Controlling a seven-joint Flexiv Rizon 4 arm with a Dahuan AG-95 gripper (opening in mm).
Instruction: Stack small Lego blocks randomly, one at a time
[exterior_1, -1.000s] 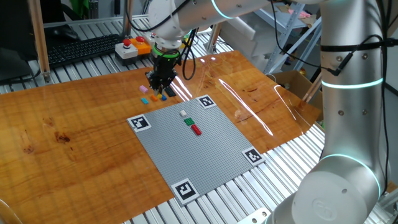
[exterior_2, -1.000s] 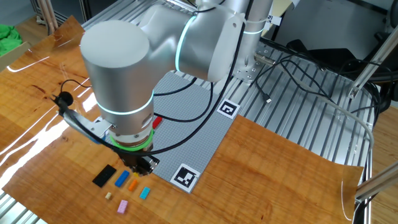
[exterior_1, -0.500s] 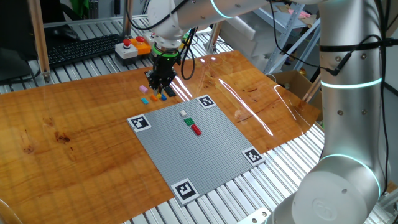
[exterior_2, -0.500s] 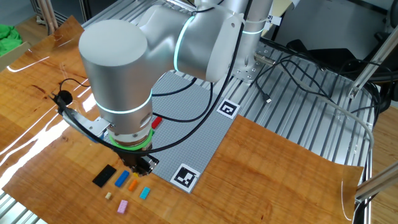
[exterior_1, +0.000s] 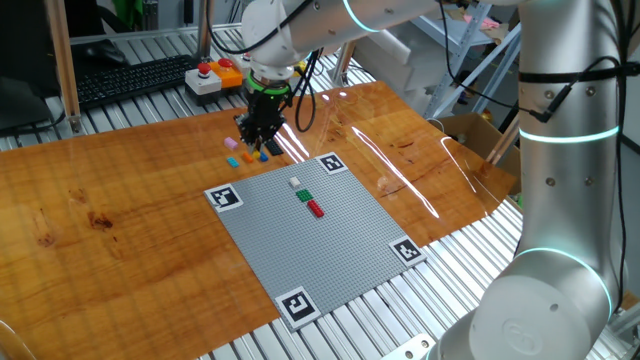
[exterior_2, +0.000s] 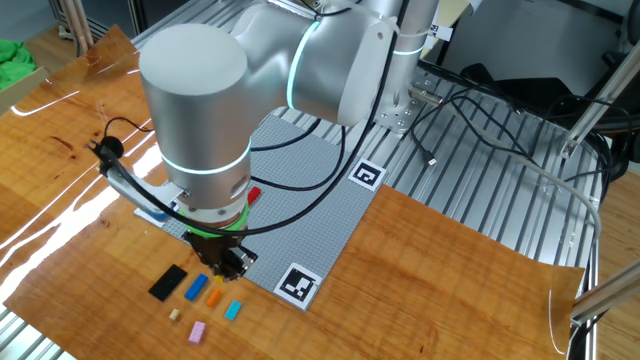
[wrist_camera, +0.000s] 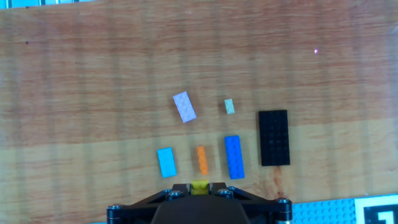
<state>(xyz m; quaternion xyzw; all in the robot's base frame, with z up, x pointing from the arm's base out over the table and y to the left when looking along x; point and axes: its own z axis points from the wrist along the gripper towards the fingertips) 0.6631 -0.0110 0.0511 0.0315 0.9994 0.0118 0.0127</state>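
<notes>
My gripper (wrist_camera: 200, 186) is shut on a small yellow Lego block (wrist_camera: 200, 186), whose top shows between the jaws at the bottom of the hand view. It hangs just above the wooden table, over a loose group of blocks: cyan (wrist_camera: 166, 162), orange (wrist_camera: 202, 160), blue (wrist_camera: 234, 157), a black plate (wrist_camera: 273, 137), pink (wrist_camera: 184, 106) and a tiny pale one (wrist_camera: 229, 106). In the fixed views the gripper (exterior_1: 258, 135) (exterior_2: 232, 268) stands beside that group, off the grey baseplate (exterior_1: 320, 250). White (exterior_1: 296, 183), green (exterior_1: 304, 195) and red (exterior_1: 316, 208) blocks sit on the baseplate.
Black-and-white marker tags (exterior_1: 225, 196) mark the baseplate's corners. A box with red and orange push buttons (exterior_1: 215, 72) and a keyboard (exterior_1: 130, 80) lie behind the table's far edge. The arm's large body (exterior_2: 200, 130) looms over the near part of the baseplate.
The gripper has stayed where it was, with the yellow block still in the jaws. The loose blocks on the table have not moved.
</notes>
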